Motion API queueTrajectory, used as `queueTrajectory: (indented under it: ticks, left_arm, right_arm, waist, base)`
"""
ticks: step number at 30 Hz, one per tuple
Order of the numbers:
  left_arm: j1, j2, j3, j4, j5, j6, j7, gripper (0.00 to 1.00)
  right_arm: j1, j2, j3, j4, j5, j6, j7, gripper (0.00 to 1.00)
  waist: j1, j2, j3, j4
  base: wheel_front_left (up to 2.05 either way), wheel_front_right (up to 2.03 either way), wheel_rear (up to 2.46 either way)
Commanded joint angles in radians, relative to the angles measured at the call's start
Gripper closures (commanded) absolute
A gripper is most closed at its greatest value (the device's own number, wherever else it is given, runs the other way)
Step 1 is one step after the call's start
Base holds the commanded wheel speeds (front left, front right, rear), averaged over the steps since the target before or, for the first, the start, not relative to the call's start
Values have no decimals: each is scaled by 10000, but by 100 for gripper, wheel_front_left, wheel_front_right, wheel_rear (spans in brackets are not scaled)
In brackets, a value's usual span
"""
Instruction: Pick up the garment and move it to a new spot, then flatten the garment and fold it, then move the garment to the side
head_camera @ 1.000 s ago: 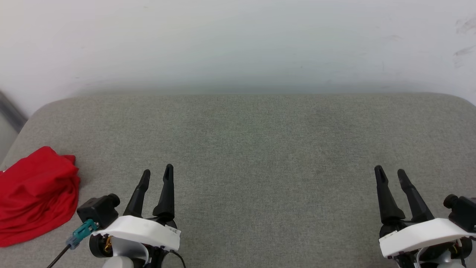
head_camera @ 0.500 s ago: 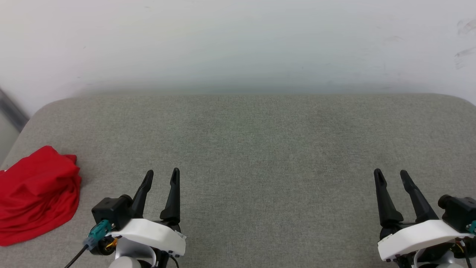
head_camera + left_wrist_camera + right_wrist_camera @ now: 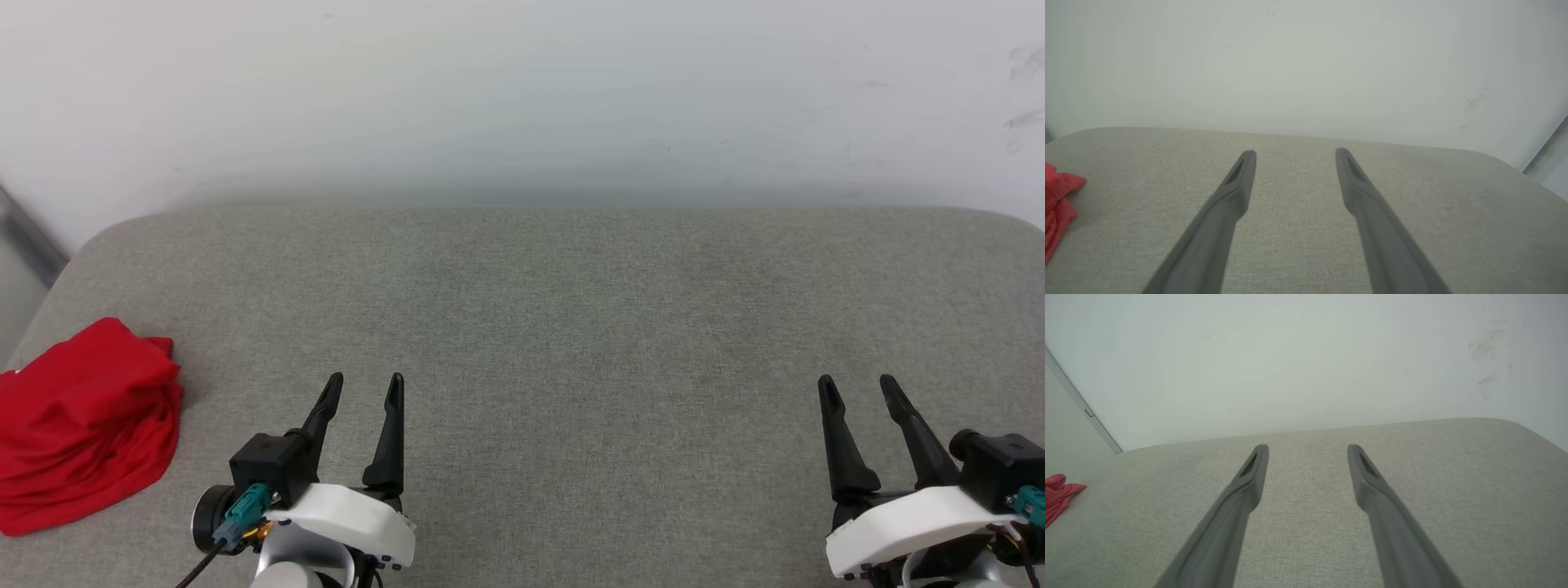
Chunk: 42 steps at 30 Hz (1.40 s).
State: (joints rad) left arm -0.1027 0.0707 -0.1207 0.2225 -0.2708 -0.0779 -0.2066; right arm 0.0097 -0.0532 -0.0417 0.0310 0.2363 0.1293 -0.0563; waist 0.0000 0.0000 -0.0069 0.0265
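— Status on the far left, please?

— I saw the garment [image 3: 86,425] there, a crumpled red heap lying on the grey cushion [image 3: 571,327], close to its left edge. From my head view it was all soft red folds.

— And beside it?

— The left gripper [image 3: 365,380] was to the garment's right, near it but not touching it. Its two dark fingers stood spread and released, with nothing held. My left wrist view showed cushion fabric in the gap between them, and a corner of red cloth at the frame's left border.

— Middle of the cushion?

— Grey woven fabric, running back to a white wall [image 3: 522,98].

— Right side?

— The right gripper [image 3: 857,381] sat well apart from the garment, at the lower right of my head view. Its fingers were likewise spread and released, gripping nothing. Through the right wrist view I made out the red cloth far off at the left border. I also saw some dark scuff marks [image 3: 1488,363] on the wall at the upper right.
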Motion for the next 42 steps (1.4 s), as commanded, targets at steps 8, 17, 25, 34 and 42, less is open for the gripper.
queueTrajectory:
  ticks: [8, 17, 25, 34, 42]
  left_arm:
    - [-167, 39, -150, 111, 763, 104, -230, 0]
    - [-208, -21, -232, 298, 1379, 186, -439, 0]
    - [-251, -79, -263, 392, 1620, 210, -564, 0]
    - [-279, -127, -283, 482, 1473, 256, -599, 0]
    - [-402, -135, -200, 571, 1342, 328, -589, 0]
  right_arm:
    - [85, 31, -43, -68, -677, 20, -85, 0]
    - [103, 39, 8, -121, -1267, 21, -223, 0]
    - [94, 45, 4, -68, -1442, 23, -352, 0]
    - [56, 45, -58, 51, -1390, 13, -403, 0]
    - [137, 45, -4, 58, -1407, 13, -454, 0]
  waist:
    - [0, 0, -11, 23]
    - [0, 0, -37, 50]
    - [0, 0, -36, 91]
    - [0, 0, -32, 141]
    - [0, 0, 6, 531]
  base:
    - [0, 0, 0]
    - [0, 0, 0]
    - [0, 0, 0]
    - [0, 0, 0]
    - [0, 0, 0]
